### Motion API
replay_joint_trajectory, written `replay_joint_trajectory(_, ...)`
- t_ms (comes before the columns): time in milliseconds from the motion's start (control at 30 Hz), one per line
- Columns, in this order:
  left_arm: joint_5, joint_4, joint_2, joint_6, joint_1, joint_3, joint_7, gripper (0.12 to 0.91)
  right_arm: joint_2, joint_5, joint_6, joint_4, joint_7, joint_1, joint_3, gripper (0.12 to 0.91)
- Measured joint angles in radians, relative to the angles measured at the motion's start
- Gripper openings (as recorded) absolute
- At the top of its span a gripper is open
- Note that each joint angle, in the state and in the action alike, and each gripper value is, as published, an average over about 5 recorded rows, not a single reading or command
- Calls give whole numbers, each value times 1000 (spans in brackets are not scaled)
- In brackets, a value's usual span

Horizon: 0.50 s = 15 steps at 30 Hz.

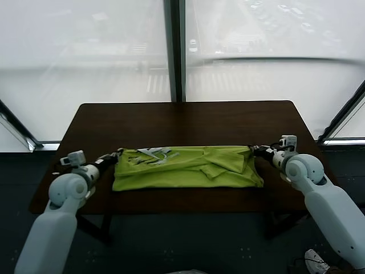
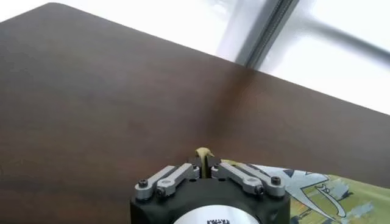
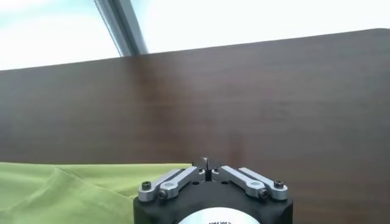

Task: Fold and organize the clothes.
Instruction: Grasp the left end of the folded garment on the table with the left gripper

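The clothes (image 1: 188, 168) are one lime-green T-shirt lying as a long folded band across the dark table (image 1: 188, 120), with its white print (image 1: 153, 154) near the left end. My left gripper (image 1: 118, 153) sits at the band's far left corner. In the left wrist view this gripper (image 2: 205, 157) is shut, with a tuft of green cloth (image 2: 204, 151) pinched between its tips. My right gripper (image 1: 252, 149) meets the far right corner. In the right wrist view it (image 3: 206, 163) is shut, and the green cloth (image 3: 73, 189) runs in under it.
Bare brown tabletop (image 2: 91, 91) stretches beyond the shirt to the far edge. Behind it stand large windows with a dark pillar (image 1: 175, 51). The table's side edges lie just outside both arms, and the front edge is close below the shirt.
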Motion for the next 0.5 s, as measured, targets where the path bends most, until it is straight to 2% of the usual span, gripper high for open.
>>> replay_joint_trajectory(100,-1,1,1,-6,-4,1,4,249,7,-1,23,0,-12,-4,3,171)
replay_joint_trajectory(167,3,0,1,-15,-6,4,8,333,7,-7,48,3,-29,-8,4,229)
replay_joint_trajectory(267,10,-3,1,-34,-8,8,12,515,0,-33,99,12,-60,-17,4,397)
replay_joint_trajectory(400,16,-15,10,-46,-3,8,14,758,-19,-68,194,30,-97,-37,2,661)
replay_joint_trajectory(500,21,-29,23,-48,3,7,12,876,-39,-91,277,50,-118,-61,2,822)
